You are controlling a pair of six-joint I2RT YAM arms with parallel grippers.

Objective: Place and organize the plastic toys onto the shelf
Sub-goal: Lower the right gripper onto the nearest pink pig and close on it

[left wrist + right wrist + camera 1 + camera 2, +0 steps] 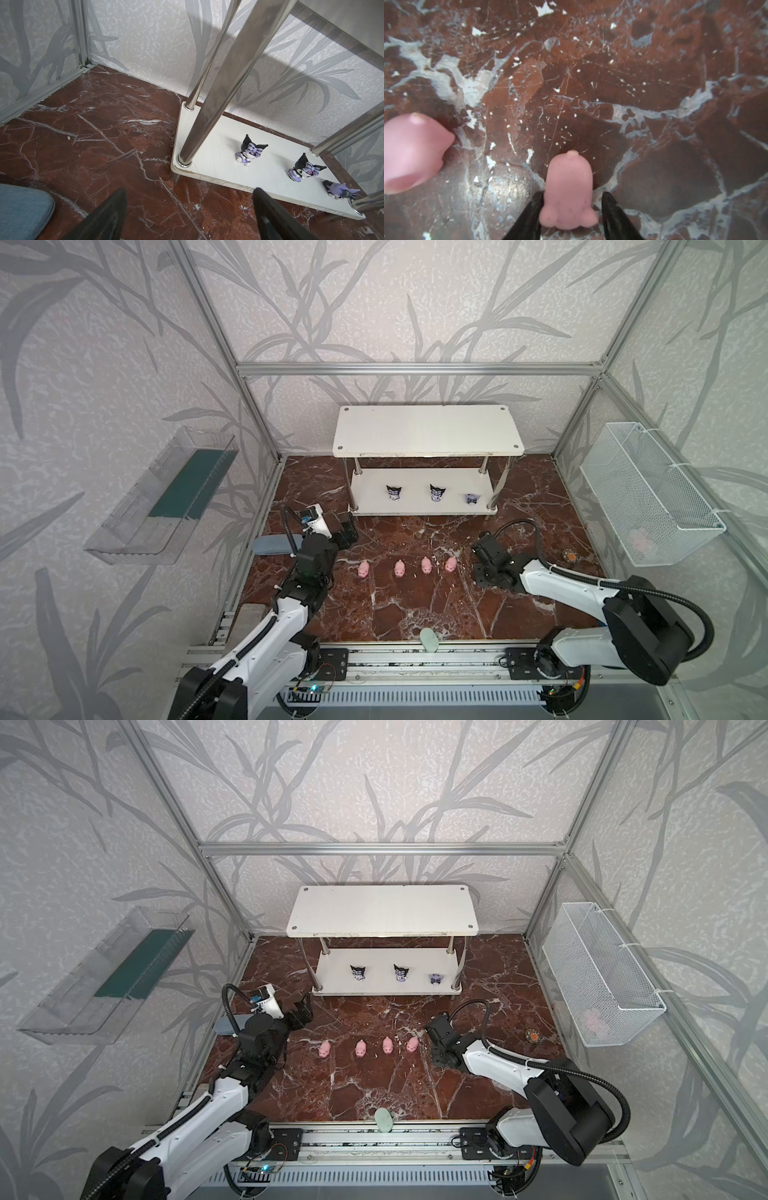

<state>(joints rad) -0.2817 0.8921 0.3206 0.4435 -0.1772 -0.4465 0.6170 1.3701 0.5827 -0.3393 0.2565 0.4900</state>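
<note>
Right wrist view: the right pincer (pixel 573 194) stands astride a pink pig (pixel 569 187) that lies on the marble counter (pixel 612 83). The long axis of the pig runs along the jaws, with its small knob pointing away from the pincer, so the jaws meet it across the narrow width. The jaws are half spread. One touches the flank of the pig and at the other a thin gap shows, so I judge it is not yet pinched. A neighbour pig (pixel 413 151) lies near, not touching.

Left wrist view: the left pincer (pixel 190 193) is spread wide and holds nothing, just before a front corner of the shelf (pixel 207 166). On the lower board a dark figurine (pixel 250 151) and a second figurine (pixel 305 169) stand upright, and a third figurine (pixel 340 190) lies on its side.

Both top views put the shelf at 12 o'clock on the counter, and I see nothing on its upper board. A row of four pigs (pixel 400 568) lies in the middle. The right arm (pixel 540 576) ends at 3 o'clock of this row and probably hides the fifth pig; the left pincer is at 10 o'clock, well apart. The clear tray (pixel 124 547) on the 9 o'clock wall holds a dark green strip (pixel 183 485). The mesh basket (pixel 623 472) on the 3 o'clock wall holds something pale pink, too blurred to name.
</note>
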